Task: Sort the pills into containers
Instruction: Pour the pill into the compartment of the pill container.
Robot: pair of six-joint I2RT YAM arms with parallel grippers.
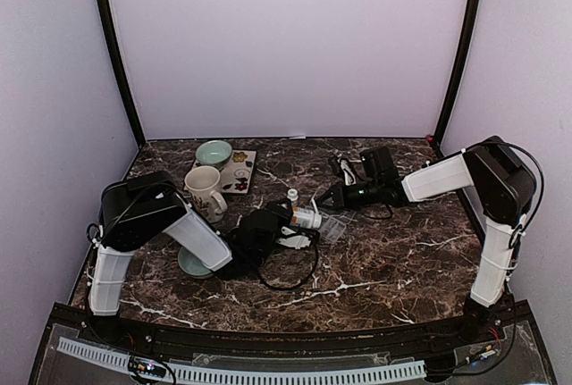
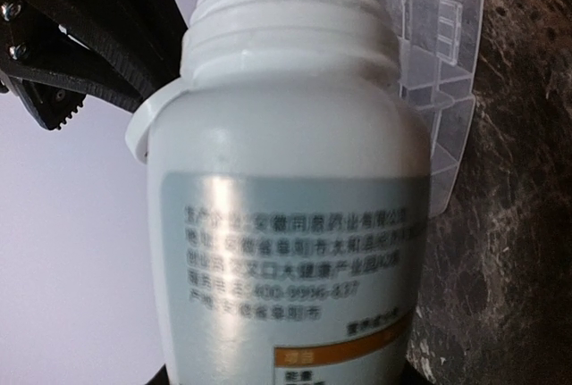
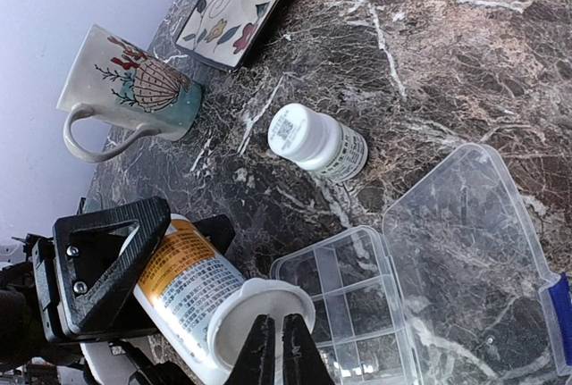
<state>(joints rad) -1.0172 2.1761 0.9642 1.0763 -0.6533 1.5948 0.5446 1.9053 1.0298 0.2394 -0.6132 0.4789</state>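
Observation:
My left gripper (image 1: 279,227) is shut on a white pill bottle (image 2: 286,224) and holds it on its side with its threaded mouth uncapped. The mouth points at the clear organiser box (image 3: 357,300), which lies on the table with its lid (image 3: 474,242) open flat. The box also shows behind the bottle in the left wrist view (image 2: 442,90). My right gripper (image 3: 273,324) has its fingers together, with the tips at the bottle's mouth (image 3: 255,309). I see nothing between them. No pills show.
A second small white-capped bottle (image 3: 315,141) stands just beyond the box. A shell-patterned mug (image 3: 125,90), a floral tray (image 3: 237,10) and a pale green bowl (image 1: 214,152) are at the back left. Another green bowl (image 1: 189,264) and a black cable loop (image 1: 290,269) lie near my left arm.

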